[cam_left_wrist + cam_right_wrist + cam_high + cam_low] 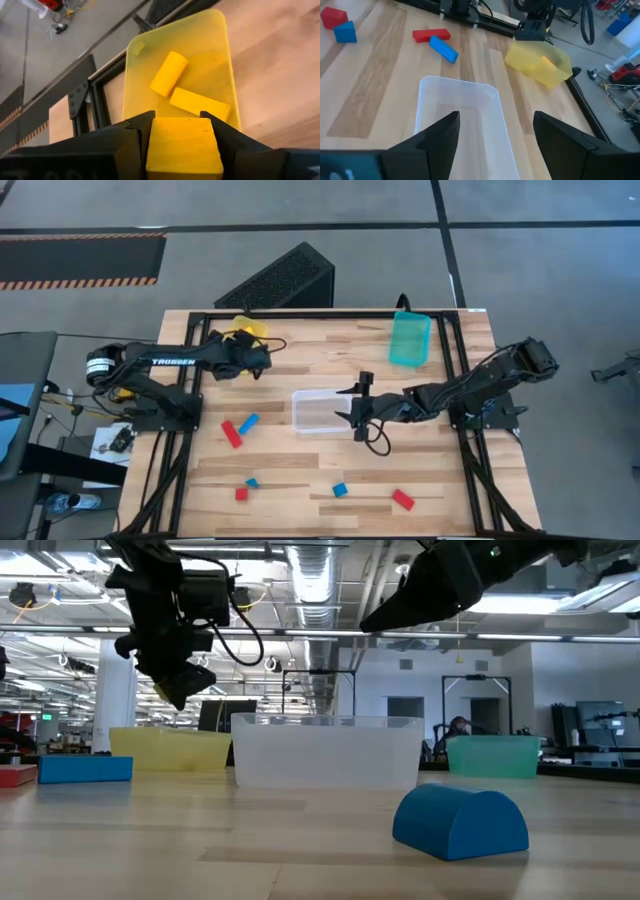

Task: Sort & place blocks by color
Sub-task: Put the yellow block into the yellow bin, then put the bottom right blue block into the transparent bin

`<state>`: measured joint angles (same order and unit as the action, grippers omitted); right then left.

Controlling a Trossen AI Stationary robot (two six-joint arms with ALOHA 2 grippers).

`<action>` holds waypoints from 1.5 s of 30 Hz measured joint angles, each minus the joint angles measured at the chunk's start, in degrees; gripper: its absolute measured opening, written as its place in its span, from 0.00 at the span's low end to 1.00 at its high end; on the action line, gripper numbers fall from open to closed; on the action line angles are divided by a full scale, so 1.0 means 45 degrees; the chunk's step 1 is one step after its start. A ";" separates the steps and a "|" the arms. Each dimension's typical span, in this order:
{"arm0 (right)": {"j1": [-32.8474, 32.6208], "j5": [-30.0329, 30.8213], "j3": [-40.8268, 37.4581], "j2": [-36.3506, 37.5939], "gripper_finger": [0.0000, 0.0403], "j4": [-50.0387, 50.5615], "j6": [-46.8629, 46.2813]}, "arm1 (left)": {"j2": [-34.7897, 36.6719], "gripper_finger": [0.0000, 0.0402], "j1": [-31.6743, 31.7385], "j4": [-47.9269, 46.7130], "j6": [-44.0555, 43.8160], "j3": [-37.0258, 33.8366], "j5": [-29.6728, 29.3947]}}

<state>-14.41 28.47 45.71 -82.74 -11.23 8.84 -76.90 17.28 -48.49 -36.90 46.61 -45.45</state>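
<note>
My left gripper (178, 121) is shut on a yellow block (184, 146) above the translucent yellow bin (210, 45). Two yellow blocks lie on that bin's floor: a short cylinder (169, 73) and a bar (199, 104). In the high view this gripper (262, 350) hovers at the yellow bin (247, 329) near the far left corner. My right gripper (496, 120) is open and holds nothing, above the clear bin (462, 107), at its right end (350, 404). A red bar (231, 433) and a blue bar (248, 423) lie flat on the table. My left gripper pinches the yellow block between its two fingers (132, 131), one on each of two opposite side faces (152, 142). The block is lifted clear, over the yellow bin's near end.
The teal bin (410, 338) sits at the far right. Small blocks lie near the table's near edge: blue (252, 481), red (241, 493), blue (340, 490), red (402, 499). A blue half-round block (460, 822) is close to the low camera.
</note>
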 joint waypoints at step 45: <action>-0.0635 -0.3064 0.2479 -0.2521 0.68 0.1763 -0.1292 | -0.1216 0.52 -1.0196 0.4454 -0.0687 0.0005 -0.3247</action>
<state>-17.27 14.68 56.87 -94.08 -3.30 3.02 -82.38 -28.60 -28.45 -39.99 46.63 -60.06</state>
